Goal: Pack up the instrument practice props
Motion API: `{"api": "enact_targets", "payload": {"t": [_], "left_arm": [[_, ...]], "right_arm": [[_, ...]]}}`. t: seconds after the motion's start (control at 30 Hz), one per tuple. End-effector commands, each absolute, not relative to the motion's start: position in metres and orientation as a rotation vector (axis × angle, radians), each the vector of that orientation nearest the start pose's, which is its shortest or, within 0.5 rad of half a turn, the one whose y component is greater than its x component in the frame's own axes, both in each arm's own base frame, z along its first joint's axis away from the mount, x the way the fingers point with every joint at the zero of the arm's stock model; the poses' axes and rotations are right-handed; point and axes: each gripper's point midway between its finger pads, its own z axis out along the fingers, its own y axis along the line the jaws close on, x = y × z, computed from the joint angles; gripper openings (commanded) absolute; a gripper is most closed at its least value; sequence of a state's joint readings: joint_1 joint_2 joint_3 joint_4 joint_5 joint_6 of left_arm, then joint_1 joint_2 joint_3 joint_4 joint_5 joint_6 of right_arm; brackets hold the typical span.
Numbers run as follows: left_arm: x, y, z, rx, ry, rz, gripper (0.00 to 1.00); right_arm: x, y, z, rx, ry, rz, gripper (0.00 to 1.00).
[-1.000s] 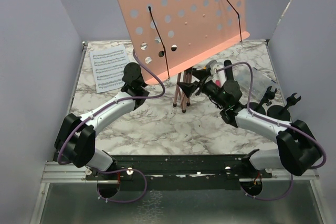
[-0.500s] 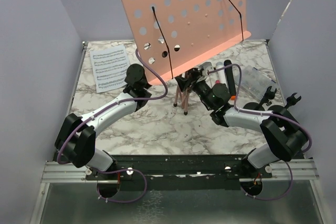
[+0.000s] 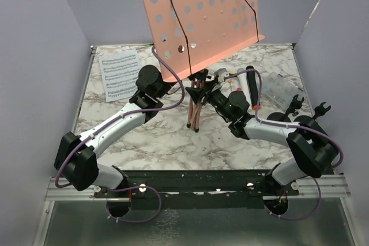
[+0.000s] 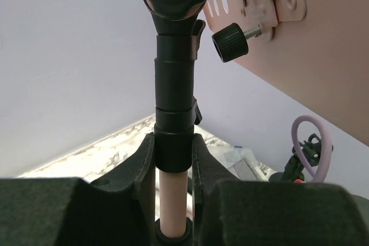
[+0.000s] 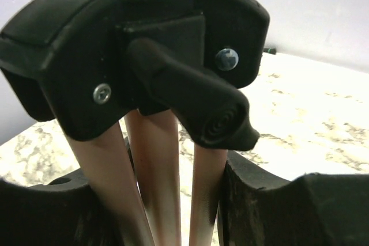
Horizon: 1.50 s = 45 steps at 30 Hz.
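Gripping pink music stand (image 3: 222, 50), both arms' jaws

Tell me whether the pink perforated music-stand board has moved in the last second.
Yes. In the top view the pink perforated board has shifted up-frame and turned, its left edge drawn away from the white sheet-music page, which stayed put.

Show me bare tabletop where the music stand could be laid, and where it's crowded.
Largest bare patch: near-centre marble table, bordered by the left arm, the right arm and the legs of the pink music stand. A smaller strip lies between the sheet-music page and the left arm. Crowded: the right side, with microphones, clear box and round-based holders.
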<state>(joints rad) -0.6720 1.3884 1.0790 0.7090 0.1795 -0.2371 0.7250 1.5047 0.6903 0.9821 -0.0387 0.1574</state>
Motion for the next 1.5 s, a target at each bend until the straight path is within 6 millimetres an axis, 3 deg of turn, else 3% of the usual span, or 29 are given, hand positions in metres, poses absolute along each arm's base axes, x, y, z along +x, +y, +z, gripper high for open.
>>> {"api": "enact_targets", "payload": {"t": [0.0,0.23,0.37,0.6,0.93,1.23,1.47], "left_arm": [[0.341,-0.297,0.456,0.348,1.117,-0.786,0.00],[0.362,-0.293,0.427,0.321,1.250,-0.723,0.00],[0.376,-0.295,0.408,0.349,1.333,-0.677,0.00],[0.401,-0.302,0.354,0.400,1.489,-0.669,0.00],[0.441,-0.270,0.283,0.392,1.663,-0.623,0.00],[0.442,-0.270,0.211,0.451,1.821,-0.627,0.00],[0.441,-0.283,0.161,0.500,1.950,-0.702,0.00]], "right_arm": [[0.324,0.344,0.270,-0.443,1.328,0.881,0.13],[0.322,0.365,0.262,-0.325,1.398,0.931,0.02],[0.326,0.374,0.254,-0.256,1.438,0.972,0.01],[0.343,0.379,0.234,-0.118,1.521,0.977,0.01],[0.367,0.398,0.196,0.002,1.606,0.989,0.01],[0.374,0.414,0.149,0.115,1.722,0.986,0.01],[0.373,0.407,0.110,0.197,1.816,0.946,0.01]]}}
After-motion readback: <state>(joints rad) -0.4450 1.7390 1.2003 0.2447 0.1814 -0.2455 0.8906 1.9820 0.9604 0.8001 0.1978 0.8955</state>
